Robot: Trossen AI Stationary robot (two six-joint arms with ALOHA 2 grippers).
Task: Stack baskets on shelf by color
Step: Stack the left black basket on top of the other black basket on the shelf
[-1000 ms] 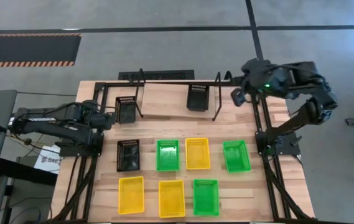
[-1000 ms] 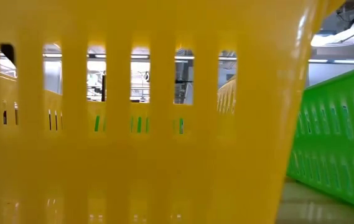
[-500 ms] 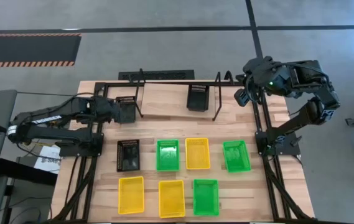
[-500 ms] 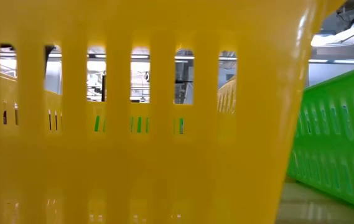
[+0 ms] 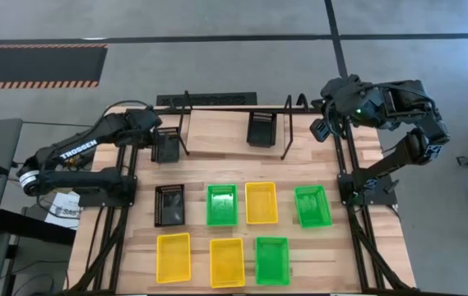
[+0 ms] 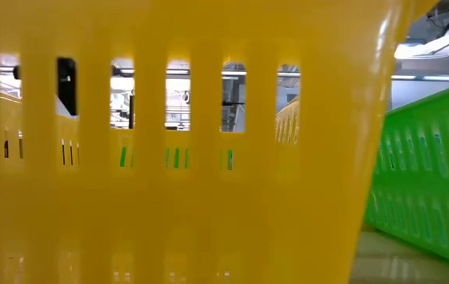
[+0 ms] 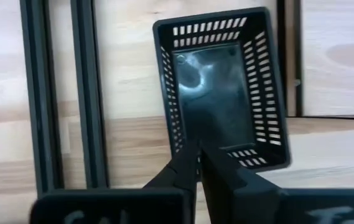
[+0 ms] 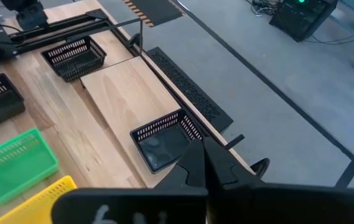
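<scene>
While the left gripper (image 7: 196, 163) hangs over the near wall of a black basket (image 5: 165, 145) at the far-left part of the worktop (image 5: 217, 131), its jaws look nearly together, tips still well above the basket's rim; they do not pinch that wall yet. This basket sits by the left leg of the shelf (image 5: 234, 105), which runs along the far edge.

Moving right, a second black basket (image 5: 261, 128) rests on the shelf, toward its right end. Nearer the front lie a third black basket (image 5: 169, 205), three green baskets (image 5: 222, 205) and three yellow baskets (image 5: 261, 202), all apart from one another in two loose rows.

At the far-right corner the right gripper (image 8: 203, 163) waits above the worktop edge, jaws together and empty.

The step in hand seems to be reaching down to grasp the left black basket. To do it well, the left jaws should part fully, come down astride the wall, close on it before lifting, and leave the basket square to the shelf so later black ones nest cleanly.
</scene>
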